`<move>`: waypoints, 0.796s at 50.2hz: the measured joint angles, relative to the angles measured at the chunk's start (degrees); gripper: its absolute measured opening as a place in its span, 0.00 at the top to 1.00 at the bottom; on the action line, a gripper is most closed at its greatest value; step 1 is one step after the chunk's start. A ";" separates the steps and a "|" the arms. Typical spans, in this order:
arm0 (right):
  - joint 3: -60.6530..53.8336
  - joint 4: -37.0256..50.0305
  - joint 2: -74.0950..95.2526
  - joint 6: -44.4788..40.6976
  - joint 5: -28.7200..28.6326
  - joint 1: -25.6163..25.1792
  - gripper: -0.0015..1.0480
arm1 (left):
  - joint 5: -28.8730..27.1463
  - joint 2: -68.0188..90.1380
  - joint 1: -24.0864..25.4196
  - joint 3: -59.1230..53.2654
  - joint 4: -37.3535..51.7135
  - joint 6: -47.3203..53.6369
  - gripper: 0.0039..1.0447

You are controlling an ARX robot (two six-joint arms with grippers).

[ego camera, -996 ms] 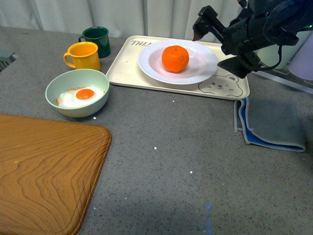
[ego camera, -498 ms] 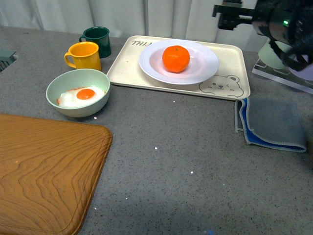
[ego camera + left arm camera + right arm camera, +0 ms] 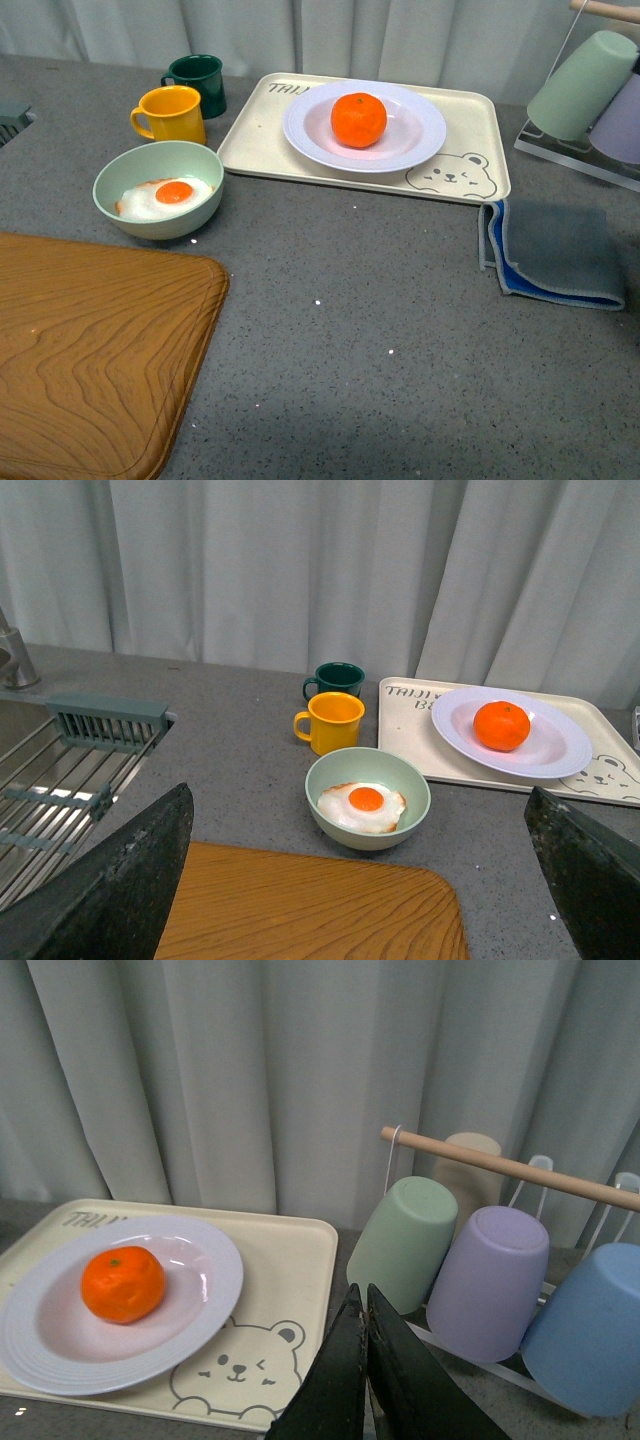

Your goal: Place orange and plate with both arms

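The orange (image 3: pixel 359 119) sits on the white plate (image 3: pixel 420 135), which rests on the cream bear tray (image 3: pixel 470 150) at the back of the table. Both also show in the left wrist view, orange (image 3: pixel 501 725) on plate (image 3: pixel 560 755), and in the right wrist view, orange (image 3: pixel 123 1283) on plate (image 3: pixel 205 1300). Neither arm shows in the front view. My left gripper (image 3: pixel 365 880) is open and empty, high above the wooden board. My right gripper (image 3: pixel 364 1305) is shut and empty, raised beyond the tray's far right side.
A pale green bowl (image 3: pixel 120 185) with a fried egg, a yellow mug (image 3: pixel 170 113) and a dark green mug (image 3: pixel 198 80) stand left of the tray. A wooden board (image 3: pixel 90 350) lies front left. A grey cloth (image 3: pixel 555 250) lies right. Upturned cups (image 3: pixel 490 1280) hang on a rack; a sink rack (image 3: pixel 60 780) is far left.
My right arm has pulled up and away from above the tray's right side and has left the front view. The orange and plate have not moved.
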 joint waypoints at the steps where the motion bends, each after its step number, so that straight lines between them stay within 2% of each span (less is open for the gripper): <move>1: -0.96 0.00 -1.27 -0.04 -0.22 -0.15 0.99 | 0.00 0.00 0.00 0.00 0.00 0.00 0.06; 18: -15.04 -2.97 -18.80 -0.07 -2.99 -3.26 0.99 | 0.00 0.00 0.00 0.00 0.00 0.00 0.06; 22: -17.42 -5.07 -23.19 -0.09 -6.54 -5.64 0.99 | 0.00 0.00 0.00 0.00 0.00 0.00 0.06; 40: -23.93 -18.12 -42.77 -0.09 -6.82 -7.04 0.99 | 0.00 0.00 0.00 0.00 0.00 0.00 0.06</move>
